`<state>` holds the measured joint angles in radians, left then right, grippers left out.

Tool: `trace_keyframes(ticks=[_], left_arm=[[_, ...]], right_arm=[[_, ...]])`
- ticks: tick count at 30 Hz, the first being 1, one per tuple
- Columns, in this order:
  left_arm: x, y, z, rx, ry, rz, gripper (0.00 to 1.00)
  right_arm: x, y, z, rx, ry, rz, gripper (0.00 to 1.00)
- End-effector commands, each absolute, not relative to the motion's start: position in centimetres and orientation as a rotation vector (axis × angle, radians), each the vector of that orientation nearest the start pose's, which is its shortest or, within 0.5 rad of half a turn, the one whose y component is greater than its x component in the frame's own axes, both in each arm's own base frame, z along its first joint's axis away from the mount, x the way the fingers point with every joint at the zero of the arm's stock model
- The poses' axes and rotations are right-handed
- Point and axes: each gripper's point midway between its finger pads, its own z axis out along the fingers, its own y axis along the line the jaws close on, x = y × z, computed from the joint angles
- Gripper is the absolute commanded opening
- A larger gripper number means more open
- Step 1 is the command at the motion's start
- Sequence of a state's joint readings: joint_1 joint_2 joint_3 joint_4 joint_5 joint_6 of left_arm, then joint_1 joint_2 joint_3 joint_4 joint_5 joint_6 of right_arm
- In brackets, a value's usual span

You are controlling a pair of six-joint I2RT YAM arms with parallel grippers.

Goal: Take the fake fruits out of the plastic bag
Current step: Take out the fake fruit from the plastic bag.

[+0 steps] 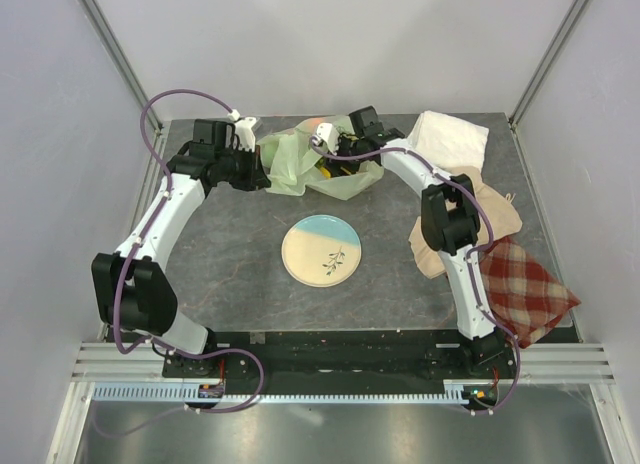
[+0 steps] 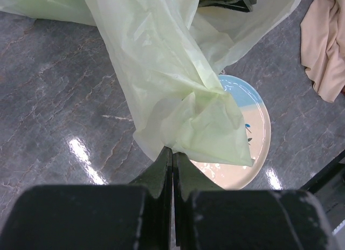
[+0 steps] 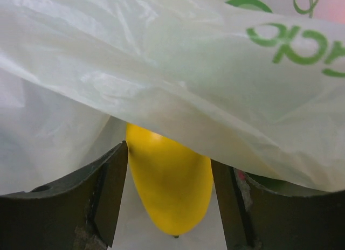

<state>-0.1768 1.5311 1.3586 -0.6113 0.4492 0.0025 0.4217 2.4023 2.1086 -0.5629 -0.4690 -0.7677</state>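
The grey table (image 1: 220,254) is being shared by both arms, and the bag (image 1: 290,159) is lying crumpled at the far middle, between the two grippers. A fold of its pale-green film is being pinched by the left gripper (image 2: 172,153), whose jaws are pressed together on it, and the film is being drawn out taut from that grip. The right gripper (image 3: 168,164) is being worked in under the bag's printed flap. Its jaws are being closed against a yellow fruit (image 3: 170,191) that fills the gap between them, the fruit's upper part being hidden by the film. By the look of it, the job is being judged as barely begun: no fruit is being seen lying free on the table, and this yellow one is not yet out. An orange-pink fruit (image 1: 312,122) is being glimpsed at the bag's far edge, though whether in or out cannot be told. The other fruits are being hidden. Around the work, a plaid cloth (image 1: 525,289), a beige cloth (image 1: 495,209) and a white cloth (image 1: 450,136) are being left heaped at the right, well apart from the bag. A bare plate (image 1: 322,250) is sitting just nearer than the bag. The main hindrance is being reckoned as the loose flap draped over the fruit and jaws
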Motion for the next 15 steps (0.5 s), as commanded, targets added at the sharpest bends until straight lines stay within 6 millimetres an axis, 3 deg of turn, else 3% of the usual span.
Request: trace_keyframes(ticks=[1, 6, 9, 10, 11, 13, 15], left_arm=[[38.3, -14.3, 21.3, 0.475, 2.243, -0.582, 0.02], [38.2, -14.1, 21.2, 0.485, 2.241, -0.562, 0.02], [38.1, -13.9, 20.9, 0.484, 2.247, -0.551, 0.02], [38.0, -13.9, 20.9, 0.488, 2.248, -0.553, 0.01], [37.9, -13.9, 20.8, 0.486, 2.25, -0.553, 0.02], [37.8, -13.9, 20.7, 0.49, 2.25, -0.553, 0.02], [37.8, -13.9, 20.5, 0.491, 2.251, -0.553, 0.01]], right_arm=[[52.1, 30.6, 5.9, -1.591, 1.765, 0.385, 0.71], [51.9, 29.3, 2.2, -1.645, 1.82, 0.326, 0.73], [52.6, 28.4, 1.2, -1.62, 1.872, 0.26, 0.62], [52.8, 28.2, 1.2, -1.612, 1.88, 0.242, 0.58], [53.0, 27.7, 1.3, -1.604, 1.895, 0.21, 0.46], [53.2, 27.4, 2.0, -1.56, 1.92, 0.197, 0.34], [53.5, 27.2, 4.8, -1.497, 1.912, 0.222, 0.26]])
